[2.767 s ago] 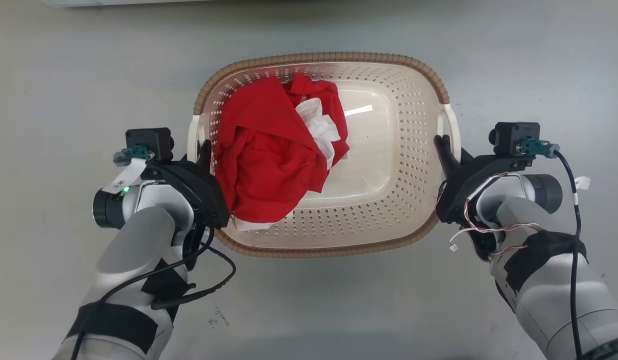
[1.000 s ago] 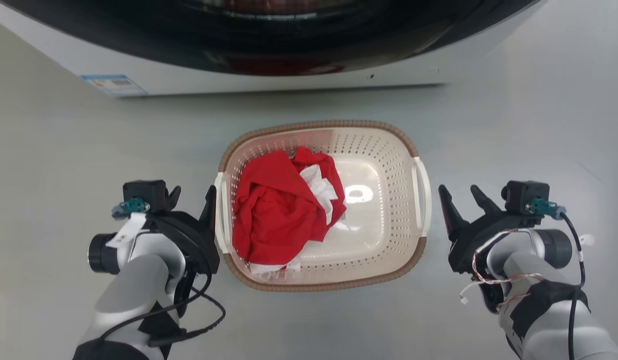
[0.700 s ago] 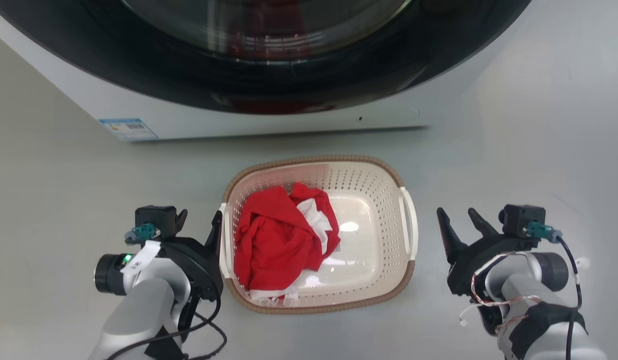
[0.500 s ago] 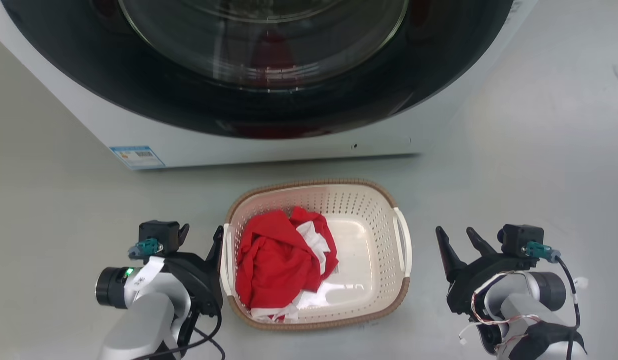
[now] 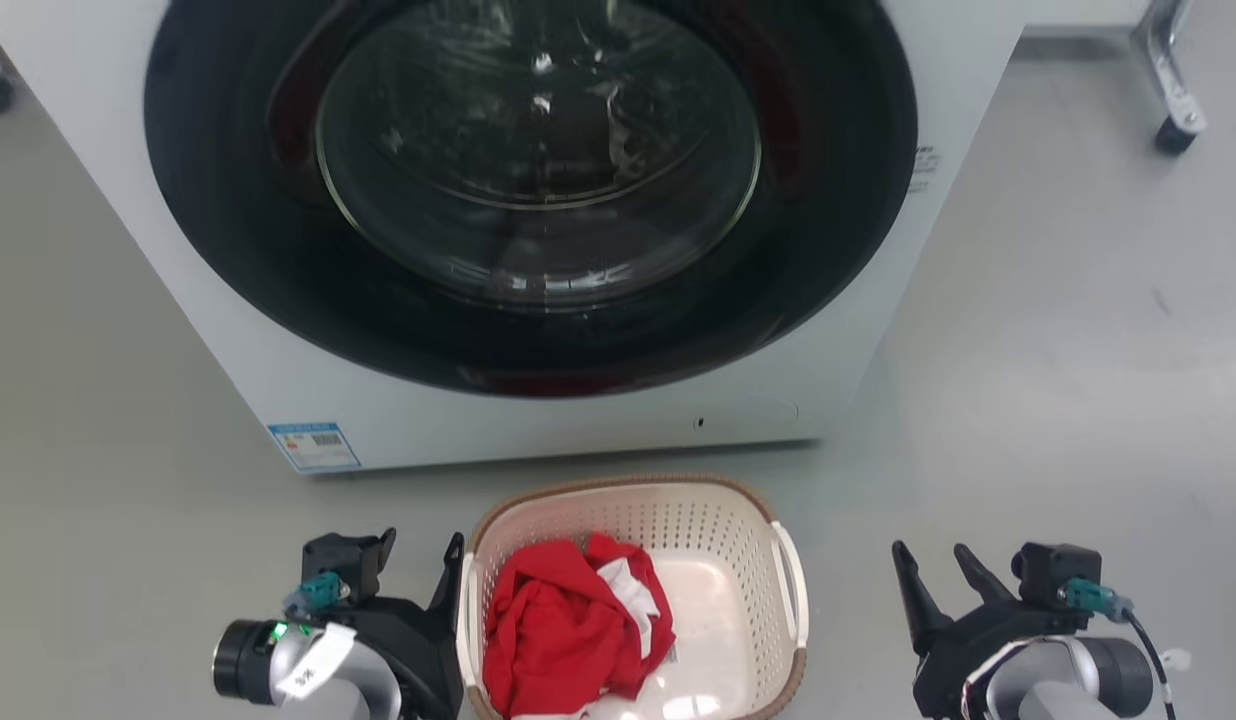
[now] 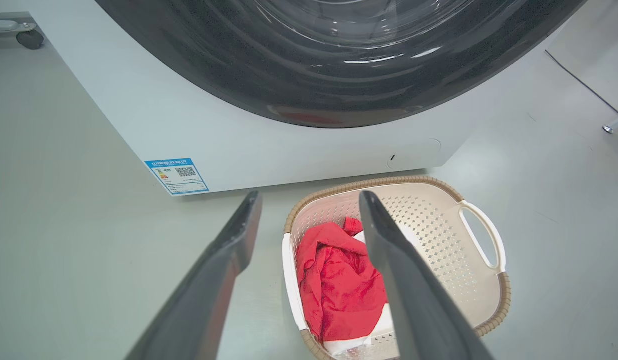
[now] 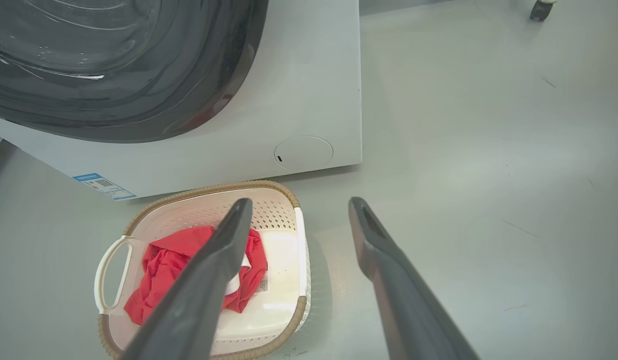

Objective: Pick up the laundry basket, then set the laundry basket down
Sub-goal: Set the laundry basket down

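**Basket on the floor, both grippers open**

The laundry basket (image 5: 618, 484) stands on the grey floor (image 5: 1058, 400), just in front of the white washing machine (image 5: 538, 435) and below its round dark door (image 5: 538, 170). Inside the basket, on its left side, lies a red garment (image 5: 558, 640) with some white cloth. The right part of the bottom is bare.

The left gripper (image 5: 418, 562) is at the basket's left side. Its two fingers are spread apart and hold nothing. The inner finger is close to the left handle, and I cannot tell if it touches.

The right gripper (image 5: 930, 562) is to the right of the basket and apart from it. Its fingers are also spread and hold nothing.

A blue label (image 5: 315, 446) sits near the machine's lower left corner.
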You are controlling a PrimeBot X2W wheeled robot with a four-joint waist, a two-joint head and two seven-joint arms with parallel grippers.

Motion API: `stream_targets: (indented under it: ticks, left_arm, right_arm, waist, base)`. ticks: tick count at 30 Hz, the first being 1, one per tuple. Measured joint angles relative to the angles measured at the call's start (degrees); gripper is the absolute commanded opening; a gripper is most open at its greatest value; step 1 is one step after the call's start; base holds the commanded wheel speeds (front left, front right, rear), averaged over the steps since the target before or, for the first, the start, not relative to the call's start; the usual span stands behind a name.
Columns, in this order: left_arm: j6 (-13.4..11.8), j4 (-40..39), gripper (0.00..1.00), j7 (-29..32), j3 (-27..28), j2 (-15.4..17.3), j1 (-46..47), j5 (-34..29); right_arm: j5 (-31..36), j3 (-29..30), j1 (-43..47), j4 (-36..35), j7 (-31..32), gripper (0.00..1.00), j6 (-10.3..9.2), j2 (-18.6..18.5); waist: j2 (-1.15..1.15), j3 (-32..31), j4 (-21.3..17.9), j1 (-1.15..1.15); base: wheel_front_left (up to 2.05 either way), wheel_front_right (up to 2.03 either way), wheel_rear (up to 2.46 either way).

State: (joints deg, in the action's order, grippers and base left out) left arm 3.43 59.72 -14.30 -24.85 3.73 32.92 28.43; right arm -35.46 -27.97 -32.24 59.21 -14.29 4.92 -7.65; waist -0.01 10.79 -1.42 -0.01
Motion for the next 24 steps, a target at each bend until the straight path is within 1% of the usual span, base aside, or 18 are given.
stream_targets:
  ticks: [8,13,18,19,21,24]
  left_arm:
    - [-2.5,-8.5,1.00,0.0,1.2,0.7,-6.3,-0.9]
    - [-4.1,-14.4,1.00,0.0,2.3,1.9,-10.5,-1.9]
    - [-5.6,-21.1,1.00,0.0,3.0,2.8,-15.2,-3.6]
    - [-6.4,-24.0,1.00,0.0,3.4,3.2,-16.9,-4.0]
    - [-7.1,-26.6,1.00,0.0,4.1,3.4,-18.4,-4.3]
    - [-7.7,-30.3,1.00,0.0,5.0,3.9,-21.1,-4.4]
  right_arm:
    - [2.3,1.4,5.3,-6.7,0.0,1.00,-2.50,-1.2]
    - [3.7,2.2,8.5,-11.4,0.0,1.00,-4.13,-2.2]
    - [5.3,3.0,11.9,-16.6,0.0,1.00,-5.55,-3.3]
    - [6.2,3.2,13.3,-18.8,0.0,1.00,-6.33,-3.8]
    - [6.8,3.5,14.6,-21.0,0.0,1.00,-6.70,-4.0]
    - [7.3,4.2,17.0,-24.5,0.0,1.00,-8.02,-4.4]
  waist:
    - [0.00,-6.0,0.1,0.00]
    - [0.00,-9.0,0.2,0.01]
    - [0.00,-11.3,0.1,0.01]
    - [0.00,-11.9,0.1,0.00]
    - [0.00,-12.3,0.0,0.01]
    - [0.01,-12.8,0.0,0.01]
  base:
    - [0.00,0.00,0.00]
    - [0.00,0.00,0.00]
    - [0.00,0.00,0.00]
    - [0.00,0.00,0.00]
    - [0.00,0.00,0.00]
    - [0.00,0.00,0.00]
